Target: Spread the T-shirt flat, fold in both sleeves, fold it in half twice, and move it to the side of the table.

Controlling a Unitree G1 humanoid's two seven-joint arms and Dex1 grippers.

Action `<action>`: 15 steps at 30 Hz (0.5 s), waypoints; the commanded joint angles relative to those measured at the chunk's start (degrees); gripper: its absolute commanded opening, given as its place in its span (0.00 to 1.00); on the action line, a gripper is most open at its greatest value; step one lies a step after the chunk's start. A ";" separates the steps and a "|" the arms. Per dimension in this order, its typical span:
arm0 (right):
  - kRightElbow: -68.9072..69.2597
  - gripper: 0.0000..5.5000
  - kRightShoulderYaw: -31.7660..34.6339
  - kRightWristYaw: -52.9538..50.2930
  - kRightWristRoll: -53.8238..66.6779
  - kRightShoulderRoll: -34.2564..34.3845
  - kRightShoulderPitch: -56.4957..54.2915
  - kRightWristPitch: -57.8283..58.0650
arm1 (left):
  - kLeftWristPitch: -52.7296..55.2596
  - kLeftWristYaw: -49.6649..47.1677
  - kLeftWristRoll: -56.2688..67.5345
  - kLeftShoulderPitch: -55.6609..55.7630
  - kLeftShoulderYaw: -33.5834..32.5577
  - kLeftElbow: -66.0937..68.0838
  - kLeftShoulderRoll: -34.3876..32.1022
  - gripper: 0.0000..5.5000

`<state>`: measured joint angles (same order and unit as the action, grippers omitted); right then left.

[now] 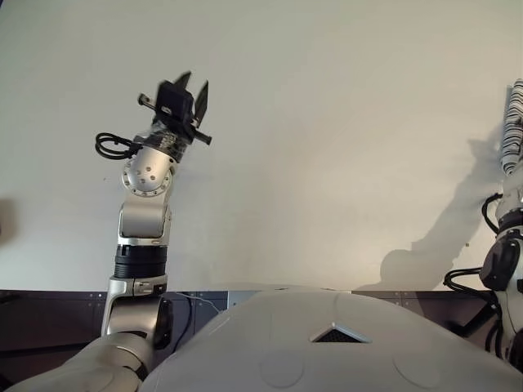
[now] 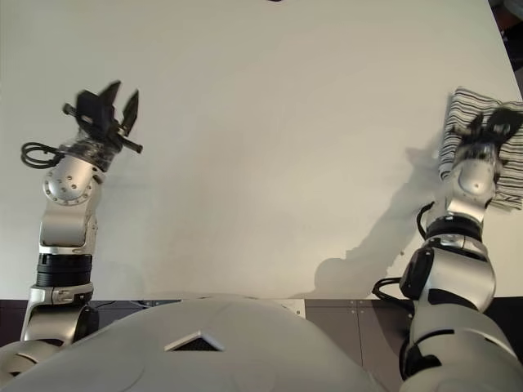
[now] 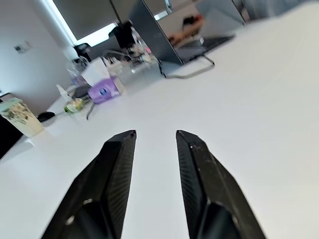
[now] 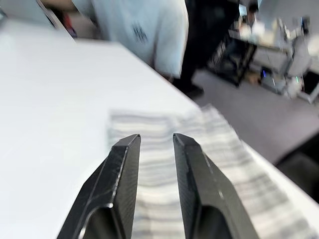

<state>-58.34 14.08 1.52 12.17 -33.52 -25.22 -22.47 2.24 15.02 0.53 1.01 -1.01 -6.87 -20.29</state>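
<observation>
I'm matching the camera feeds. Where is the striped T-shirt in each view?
Left eye view: T-shirt at the right edge.
Right eye view: at the table's right side, under the right gripper.
Left wrist view: a laptop across the table instead.
Right wrist view: just beyond the fingers, at.
Shared landmark: the white table.

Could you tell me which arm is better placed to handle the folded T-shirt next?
Right. The right tool is open just over the striped T-shirt at the right edge of the table, whereas the left tool, also open, hangs over bare tabletop far to the left.
</observation>
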 commanded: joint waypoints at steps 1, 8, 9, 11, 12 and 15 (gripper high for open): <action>31.06 0.22 -10.11 0.62 -3.31 12.46 9.81 1.76 | 1.32 -5.71 1.99 -7.62 -0.17 -11.83 7.14 0.27; 46.48 0.22 -19.77 0.85 -4.92 25.27 20.80 13.86 | -3.17 -9.74 -2.08 -12.06 7.81 -4.17 15.38 0.27; 47.55 0.22 -19.55 0.53 -5.55 25.65 21.27 14.56 | -3.60 -9.93 -2.09 -11.62 7.39 -3.23 15.57 0.27; 48.96 0.22 -19.29 0.16 -6.76 26.15 22.03 15.00 | -4.50 -10.43 -1.99 -10.83 6.48 -1.67 15.72 0.27; 49.58 0.22 -19.30 0.08 -7.39 26.31 22.33 15.12 | -4.90 -10.69 -1.88 -10.42 5.98 -1.05 15.84 0.27; 49.23 0.22 -19.07 0.37 -8.57 26.61 21.73 14.99 | -6.00 -11.85 -1.58 -9.12 4.38 1.00 16.61 0.27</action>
<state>-9.46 -5.36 1.77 4.47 -7.38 -2.95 -8.36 -2.98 4.37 -1.32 -9.76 4.40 -7.28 -4.34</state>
